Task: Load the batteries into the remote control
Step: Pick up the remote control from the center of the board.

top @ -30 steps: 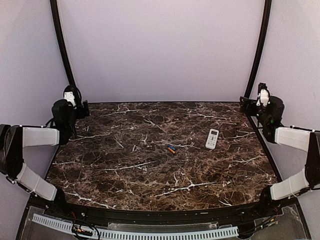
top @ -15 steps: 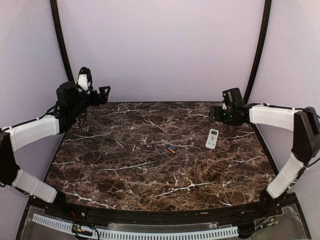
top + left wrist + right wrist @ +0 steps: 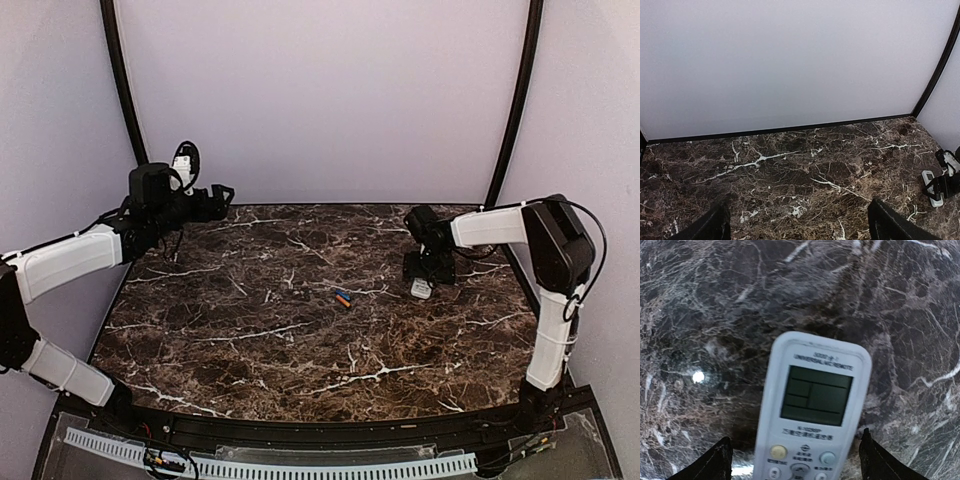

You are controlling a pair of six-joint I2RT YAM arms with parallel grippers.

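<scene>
Two batteries (image 3: pixel 343 297), orange and blue, lie together near the table's (image 3: pixel 250 340) centre, and the remote control (image 3: pixel 812 405) lies face up toward 3 o'clock. The right gripper (image 3: pixel 797 460) straddles it with fingers spread, not touching. It should lower squarely, then close on the long edges. The left gripper (image 3: pixel 222 195) hangs spread at 10 o'clock. Half a second ago the right gripper was beyond the remote's 12 o'clock end.

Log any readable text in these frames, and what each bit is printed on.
"UNIVERSAL A/C REMOTE": on the remote control, above its display, in the right wrist view.
The smaller line above that and the print below the display are too blurred to read.
Any label on the batteries is too small to read.
</scene>
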